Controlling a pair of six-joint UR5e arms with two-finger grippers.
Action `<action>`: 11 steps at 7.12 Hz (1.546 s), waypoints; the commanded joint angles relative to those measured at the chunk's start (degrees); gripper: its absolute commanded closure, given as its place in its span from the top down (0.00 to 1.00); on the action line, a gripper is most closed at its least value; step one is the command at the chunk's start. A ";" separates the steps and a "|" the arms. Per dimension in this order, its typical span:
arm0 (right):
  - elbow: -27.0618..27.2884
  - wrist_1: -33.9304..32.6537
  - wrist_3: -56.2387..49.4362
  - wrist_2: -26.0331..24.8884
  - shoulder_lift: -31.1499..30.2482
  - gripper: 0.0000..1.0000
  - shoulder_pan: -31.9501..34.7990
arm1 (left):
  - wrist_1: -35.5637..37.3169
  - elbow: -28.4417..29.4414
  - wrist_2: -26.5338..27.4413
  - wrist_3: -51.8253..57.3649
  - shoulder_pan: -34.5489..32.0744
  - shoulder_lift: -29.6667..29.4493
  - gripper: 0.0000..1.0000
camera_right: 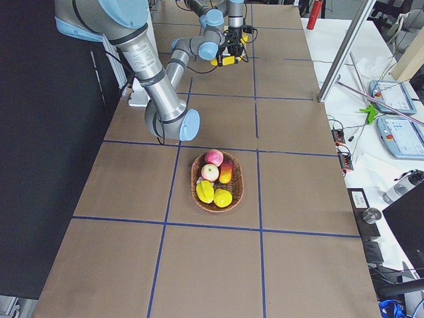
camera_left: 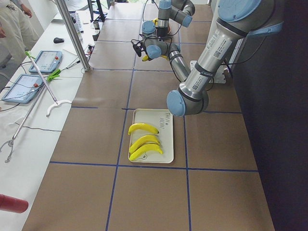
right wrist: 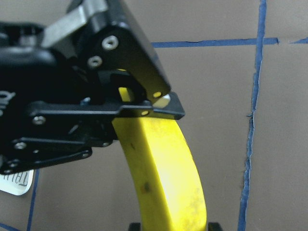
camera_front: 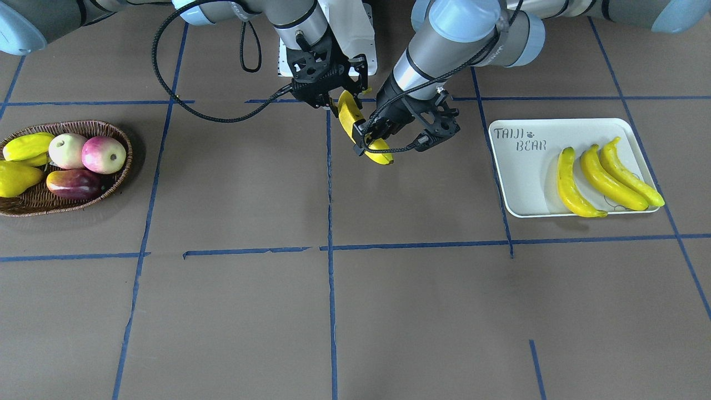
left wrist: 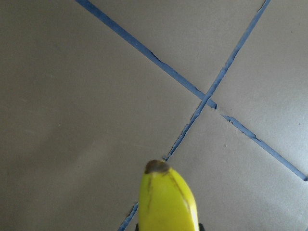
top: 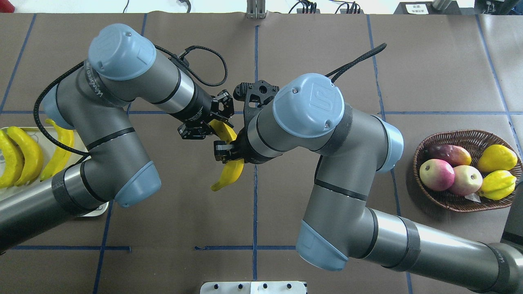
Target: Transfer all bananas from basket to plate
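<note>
Yellow and glossy, the fourth banana [camera_front: 350,118] hangs over the middle of the brown-papered table [camera_front: 333,311], held between my two grippers. Its long axis runs roughly away from the robot, and the far end slants a little toward the robot's left.

The right gripper [camera_front: 331,101] is clamped on the half nearer the robot. The left gripper [camera_front: 367,139] is clamped on the far half, with the tip poking out beyond its fingers in the left wrist view. The right wrist view shows the left gripper's fingers closed across the fruit. Both grasp it, but I cannot tell which one carries the weight.

Farther out, on the robot's left and well apart from the hand-over, lies the plate [camera_front: 516,178]. Three bananas [camera_front: 602,178] rest on it side by side, with a bare strip on the side facing the grippers. The left arm is the nearer one, so I judge the next move to be the right gripper letting go and the left arm carrying the fruit sideways. If the right lets go before the left has a firm hold, the fruit could drop.

Farthest, on the robot's right, the basket [camera_front: 129,153] holds only other fruits [camera_front: 104,154] and no long bananas.
</note>
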 commanded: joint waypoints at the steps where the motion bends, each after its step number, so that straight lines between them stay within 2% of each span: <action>1: 0.36 0.07 -0.58 0.51 -0.24 0.99 -0.17 | -0.02 -0.01 -0.02 0.13 -0.16 0.10 0.00; 4: 2.72 -0.62 -0.58 3.66 -2.50 0.99 1.41 | -0.02 -0.10 0.07 0.74 -0.60 1.06 0.00; 6: 6.94 -0.80 -0.93 7.78 -9.52 0.99 5.17 | 0.07 -1.32 0.07 3.27 -1.83 5.35 0.00; 7: 7.30 -0.80 -1.54 9.72 -11.82 0.99 7.55 | 0.16 -1.94 0.16 4.60 -2.79 7.55 0.00; 10: 8.09 -2.64 -15.11 10.00 -19.98 0.99 10.89 | 0.69 -2.30 0.16 19.14 -7.18 18.42 0.00; 11: 8.44 -3.00 -21.43 10.00 -24.45 0.99 11.87 | 0.16 -1.77 0.16 29.47 -8.15 22.82 0.00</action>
